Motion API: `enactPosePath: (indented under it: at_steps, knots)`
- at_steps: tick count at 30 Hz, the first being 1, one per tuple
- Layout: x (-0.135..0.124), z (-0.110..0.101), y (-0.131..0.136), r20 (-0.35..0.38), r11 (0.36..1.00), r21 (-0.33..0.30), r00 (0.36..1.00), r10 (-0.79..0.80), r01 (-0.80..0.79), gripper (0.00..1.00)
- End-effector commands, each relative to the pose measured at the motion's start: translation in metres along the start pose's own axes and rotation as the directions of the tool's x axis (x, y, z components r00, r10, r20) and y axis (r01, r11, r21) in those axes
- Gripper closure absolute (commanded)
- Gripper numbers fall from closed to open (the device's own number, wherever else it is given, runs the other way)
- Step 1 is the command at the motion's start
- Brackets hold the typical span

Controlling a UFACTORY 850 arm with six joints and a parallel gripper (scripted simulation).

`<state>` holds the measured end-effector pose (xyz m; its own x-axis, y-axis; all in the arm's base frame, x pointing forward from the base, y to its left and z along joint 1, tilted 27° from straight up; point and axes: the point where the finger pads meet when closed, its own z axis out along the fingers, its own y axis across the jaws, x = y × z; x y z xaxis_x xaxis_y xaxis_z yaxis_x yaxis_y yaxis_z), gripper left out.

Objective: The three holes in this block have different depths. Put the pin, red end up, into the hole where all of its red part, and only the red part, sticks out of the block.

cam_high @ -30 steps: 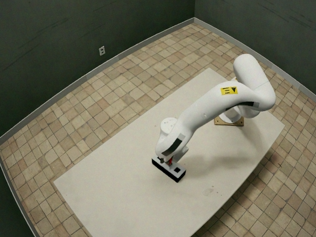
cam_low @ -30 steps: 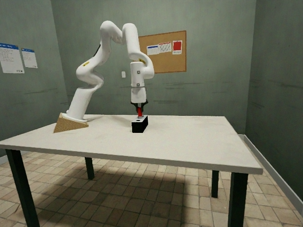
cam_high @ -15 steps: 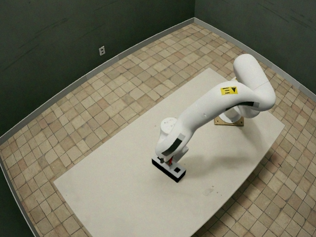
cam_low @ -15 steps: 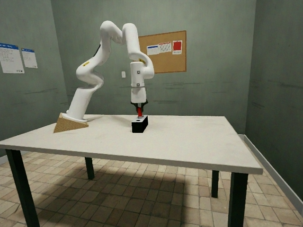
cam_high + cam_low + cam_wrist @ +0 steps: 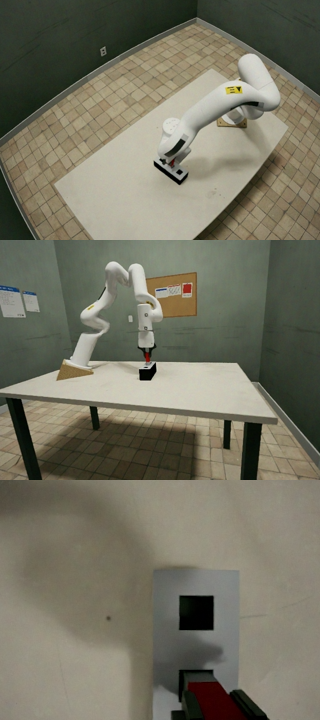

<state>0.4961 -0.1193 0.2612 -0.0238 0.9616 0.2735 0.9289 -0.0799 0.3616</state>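
Gripper: the gripper [image 5: 147, 355] hangs straight down over the block, its fingers clamped on the pin's red part; a vertical hold keeps the pin in line with the hole axis.
Pin: one pin [image 5: 147, 357], upright with the red end up, standing in the block's middle hole; in the exterior view a short pale length shows between the red and the block top, which suggests this hole is too shallow for the rule of red only.
Grip height: the fingers meet the red part, the only length standing well free of the block.
Block: one black block [image 5: 147, 372] with a pale top face, lying on the table [image 5: 180, 389] near the arm's reach, well apart from the base [image 5: 64, 373].
Holes: three by the task; the top view shows one open hole [image 5: 179, 171] on the near side and part of another [image 5: 162, 160] under the wrist, with the pin between them; the wrist view shows one open hole [image 5: 196, 612] ahead of the pin.
Likely step: judged as taking hold of the pin to lift it out and try another hole.
Arms: one.
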Motion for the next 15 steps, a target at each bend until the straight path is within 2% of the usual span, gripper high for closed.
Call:
enactPosePath:
  at_steps: [1, 7, 8, 15]
  knots:
    - [-0.0001, -0.0013, 0.0007, 0.001, 1.000, -0.001, 1.000, 0.000, 0.000, 1.00]
    - [-0.0001, -0.0013, 0.0007, 0.001, 1.000, -0.001, 1.000, 0.000, 0.000, 1.00]
    - [0.0000, -0.0111, 0.0013, 0.000, 1.000, -0.001, 1.000, 0.000, 0.000, 1.00]
    - [0.0000, -0.0111, 0.0013, 0.000, 1.000, -0.001, 1.000, 0.000, 0.000, 1.00]
